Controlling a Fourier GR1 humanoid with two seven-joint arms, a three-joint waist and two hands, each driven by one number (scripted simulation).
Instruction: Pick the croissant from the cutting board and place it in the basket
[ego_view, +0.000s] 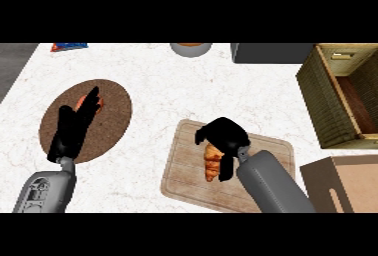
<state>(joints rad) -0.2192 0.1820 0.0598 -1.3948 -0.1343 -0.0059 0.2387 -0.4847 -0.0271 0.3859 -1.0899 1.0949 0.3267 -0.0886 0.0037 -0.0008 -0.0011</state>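
Bottom of frame: two grey forearms come in, L forearm (48, 187) at lower left, R forearm (273, 185) at lower centre-right.

Lower centre: light wooden rectangular cutting board (181, 180) w/ rounded corners, lying flat on the white marbled counter (162, 90). The golden-brown crescent croissant (212, 162) is over the board's middle, long axis running up-down in frame. Can't tell if it rests on the board or is just raised.

Black R hand (221, 134) sits at the croissant's upper end, fingers curled down over it, thumb on the croissant's right side, so it's wrapped round the pastry. Top of the croissant is hidden by the hand.

Lower right corner: tan plain box (347, 182), just beside the board's right edge, partly cut off by the frame.

Mid left: black L hand (72, 127), fingers straight and pressed together, pointing up-right, holding nothing. It's over a brown round plate (111, 125). Small orange item (102, 103) at the fingertips, mostly hidden, can't ID.

Mid to upper right: olive-brown woven rectangular basket (325, 95), well apart from the croissant, partly out of frame.

Top edge: dark grey box (269, 52) at centre-right, grey round bowl (192, 49) at centre, blue-and-red flat item (69, 46) at upper left, all cropped.
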